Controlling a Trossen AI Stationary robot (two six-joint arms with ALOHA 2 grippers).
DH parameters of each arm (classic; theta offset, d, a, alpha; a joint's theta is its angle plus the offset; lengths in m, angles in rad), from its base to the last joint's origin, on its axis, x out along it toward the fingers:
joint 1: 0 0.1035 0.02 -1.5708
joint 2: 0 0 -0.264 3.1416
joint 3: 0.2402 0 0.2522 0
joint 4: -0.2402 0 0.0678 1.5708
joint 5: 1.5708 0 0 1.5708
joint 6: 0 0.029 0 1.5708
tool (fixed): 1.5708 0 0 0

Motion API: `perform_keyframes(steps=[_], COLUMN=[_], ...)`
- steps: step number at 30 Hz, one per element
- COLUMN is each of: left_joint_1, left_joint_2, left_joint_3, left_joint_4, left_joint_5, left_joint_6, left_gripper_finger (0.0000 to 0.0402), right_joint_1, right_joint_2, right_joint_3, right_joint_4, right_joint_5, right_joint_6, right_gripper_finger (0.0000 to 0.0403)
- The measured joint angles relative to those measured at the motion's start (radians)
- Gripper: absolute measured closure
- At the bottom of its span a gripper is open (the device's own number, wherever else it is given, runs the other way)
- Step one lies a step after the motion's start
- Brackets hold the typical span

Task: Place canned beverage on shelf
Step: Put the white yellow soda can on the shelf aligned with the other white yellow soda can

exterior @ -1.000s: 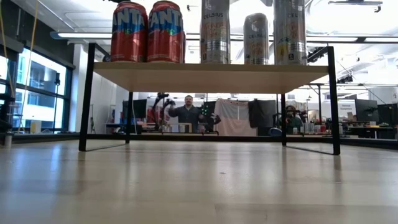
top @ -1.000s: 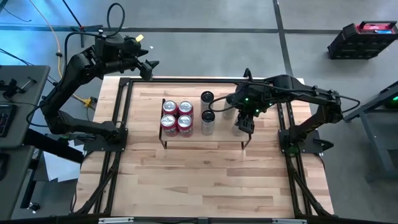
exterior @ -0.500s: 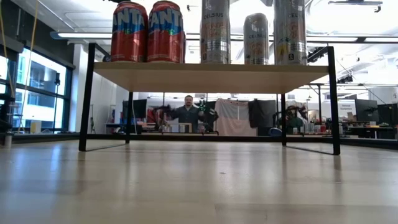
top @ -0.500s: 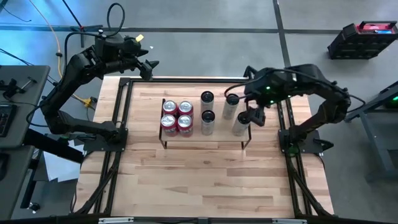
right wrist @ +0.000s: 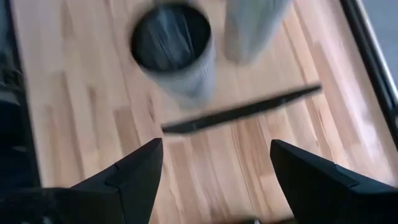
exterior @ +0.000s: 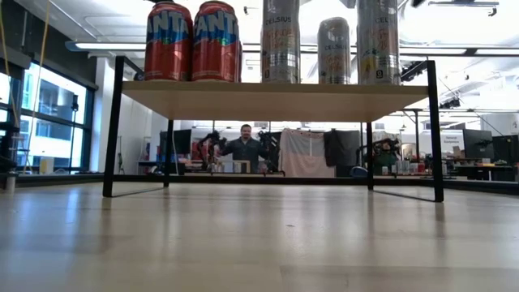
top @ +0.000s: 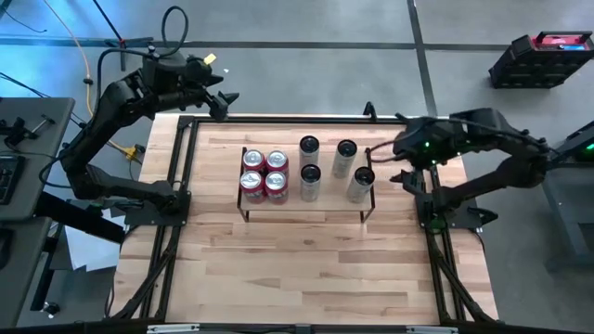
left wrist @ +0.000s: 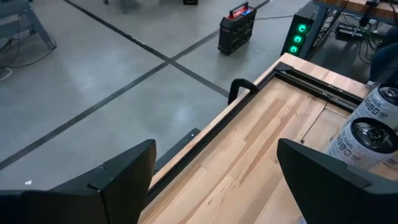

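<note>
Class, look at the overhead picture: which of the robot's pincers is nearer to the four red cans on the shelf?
Left. The left pincer hangs past the table's far left corner, up-left of the red cans. The right pincer sits beyond the shelf's opposite end.

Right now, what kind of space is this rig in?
Likely an open robotics lab or workshop: polished concrete floor, cluttered workbenches beyond the table, ceiling strip lights, and a person at another station.

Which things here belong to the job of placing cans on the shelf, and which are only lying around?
Belong to the job:
- shelf
- four red cans
- four silver cans
- right gripper, open, beside the shelf's end

Just around:
- left gripper, open, waiting at the table's far corner
- black case on the floor
</note>
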Motion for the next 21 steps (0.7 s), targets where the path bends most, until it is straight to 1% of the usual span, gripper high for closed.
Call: perform_keyframes(steps=[5, 10, 17, 21], left_joint_1=[-0.013, -0.013, -0.013, -0.013], left_joint_2=[0.0, 0.0, 0.0, 0.0], left_joint_3=[0.0, 0.0, 0.0, 0.0], left_joint_4=[0.0, 0.0, 0.0, 0.0], left_joint_5=[-0.002, -0.005, -0.006, -0.006], left_joint_6=[0.0, 0.007, 0.009, 0.008], left_gripper_finger=[0.0076, 0.0076, 0.0076, 0.0076], right_joint_1=[0.0, 0.0, 0.003, 0.031], right_joint_2=[-0.077, -0.104, -0.109, -0.124], right_joint_3=[-0.201, -0.365, -0.485, -0.518], right_joint_4=[0.006, 0.11, 0.189, 0.319], right_joint_5=[0.028, 0.014, 0.006, 0.01], right_joint_6=[0.0, 0.004, 0.003, 0.017], right_gripper_finger=[0.0123, 0.0123, 0.0126, 0.015])
